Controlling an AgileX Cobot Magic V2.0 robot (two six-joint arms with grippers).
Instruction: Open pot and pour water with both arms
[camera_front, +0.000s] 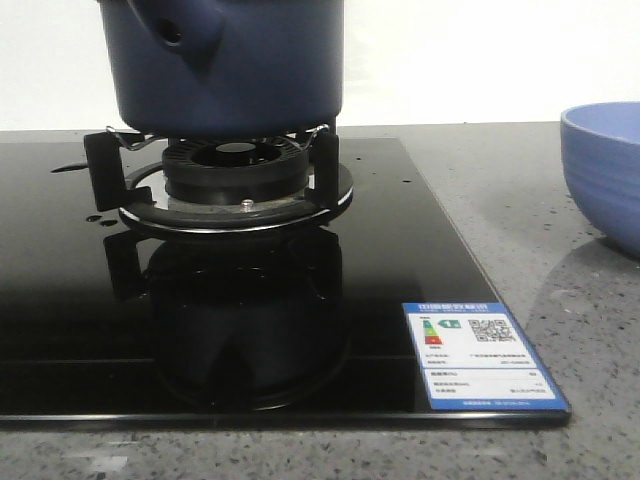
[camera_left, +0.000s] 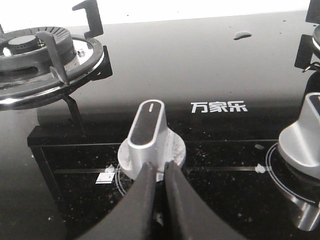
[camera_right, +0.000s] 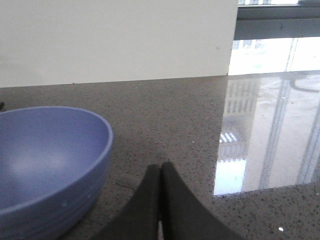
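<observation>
Left wrist view shows the left end effector (camera_left: 159, 172) with its two dark fingers (camera_left: 145, 195) slightly apart, their tips just in front of a silver stove knob (camera_left: 150, 137) and gripping nothing; whether the tips touch the knob's base cannot be told. The knob stands on the black glass cooktop (camera_left: 200, 70), and a second silver knob (camera_left: 306, 135) sits at the picture's 3 o'clock edge. White characters (camera_left: 218, 107) are printed on the glass between the two knobs. An uncovered burner (camera_left: 35, 55) with a metal pot support lies toward 10 o'clock, and a small glossy drop of the water (camera_left: 242, 34) rests on the glass near 1 o'clock.

Right wrist view shows the right end effector (camera_right: 160, 172) clenched, fingers meeting with nothing between them, above the speckled grey desk (camera_right: 165, 115). A pale blue ribbed bowl (camera_right: 45, 165) stands on the desk near the fingers, apart from them, and appears empty. A white wall panel (camera_right: 115, 40) rises behind the desk.

Front view has neither end effector in sight. The pot (camera_front: 230, 65) sits upright on the burner's pot support (camera_front: 230, 170) at 12 o'clock, its stubby handle with the round hole facing the camera; its top is cut off by the frame. The bowl (camera_front: 605, 170) sits on the desk at 3 o'clock, well apart from the pot. An energy label sticker (camera_front: 480, 352) lies on the cooktop's corner at 5 o'clock
</observation>
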